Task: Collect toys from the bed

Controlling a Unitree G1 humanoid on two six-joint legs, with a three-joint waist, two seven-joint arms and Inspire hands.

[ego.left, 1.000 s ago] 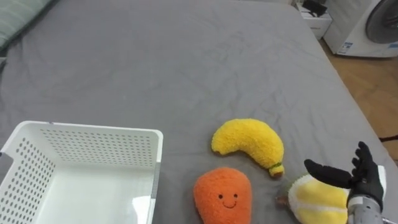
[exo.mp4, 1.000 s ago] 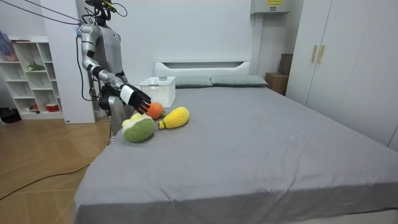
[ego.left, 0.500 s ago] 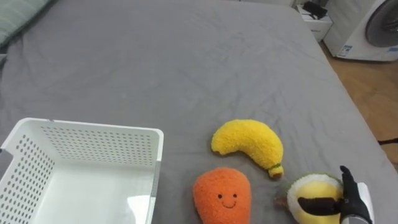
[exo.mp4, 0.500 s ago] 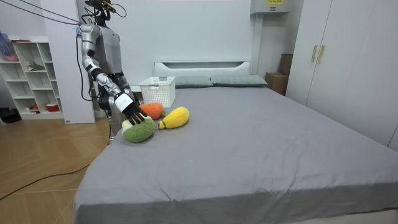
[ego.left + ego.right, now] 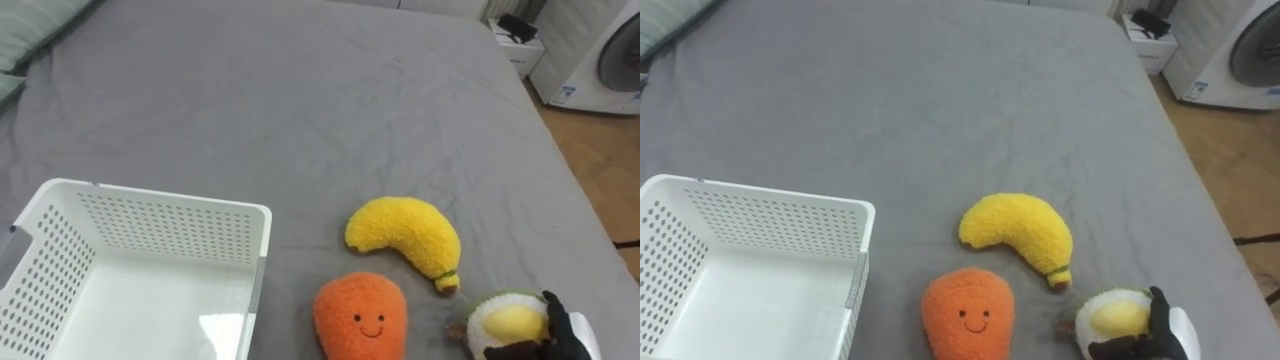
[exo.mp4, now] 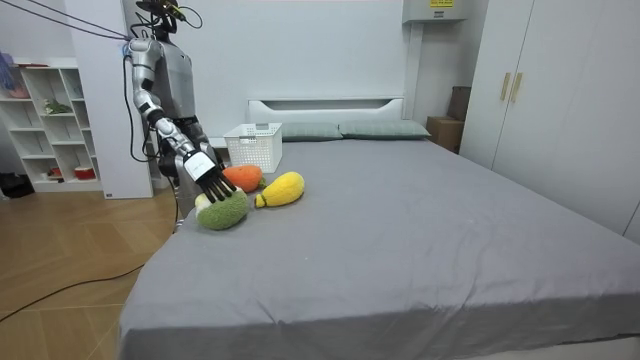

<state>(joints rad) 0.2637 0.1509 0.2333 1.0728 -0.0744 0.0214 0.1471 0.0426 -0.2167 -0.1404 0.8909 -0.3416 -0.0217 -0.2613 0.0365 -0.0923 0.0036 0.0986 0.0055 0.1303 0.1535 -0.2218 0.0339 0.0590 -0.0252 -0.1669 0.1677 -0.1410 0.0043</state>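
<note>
The white basket (image 5: 160,225) stands empty on the grey bed (image 5: 300,100), its open top facing up, so none of the toys are in it yet. Just right of the basket, close to its near corner, lies the orange toy (image 5: 360,315) with its smiling face up. Further right of the basket, and a little behind the orange toy, is the banana toy (image 5: 400,232), apart from it. Furthest right of the basket is the green and yellow toy (image 5: 510,320), beside the banana's dark tip.

The right hand (image 5: 557,325) is on this last toy and is still open. The thumb lies across the yellow face and a dark finger stands along the toy's right side. Most of the hand is cut off below, so I cannot tell how deep the hold will go.

The main risk I see is a shallow pinch. The toy is soft and rounded, so it may squash and slip out as it is lifted. In the room view it sits near the bed's edge in front of the robot, so a dropped toy could roll onto the floor. The way back to the basket also passes over the other two toys. A low carry could knock them aside or nudge the light basket.
</note>
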